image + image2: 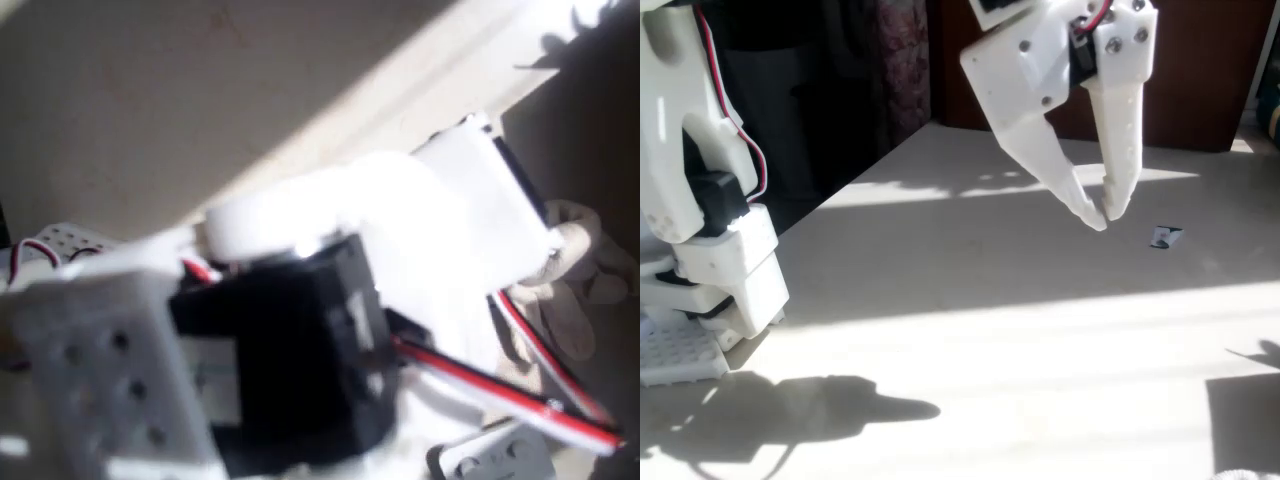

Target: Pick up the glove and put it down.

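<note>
The cream-beige glove (578,268) lies at the right of the overhead view, stubby fingers spread, partly hidden by my white arm and its red-and-black cable. In the fixed view my white gripper (1100,214) hangs well above the table, pointing down. It is shut, its fingertips touch and nothing is held between them.
A small dark-edged card (1164,237) lies on the pale table (970,330) just right of and behind the gripper tips. The arm's base (710,250) stands at the left edge. Dark furniture stands behind the far table edge. Strong sunlight casts hard shadows.
</note>
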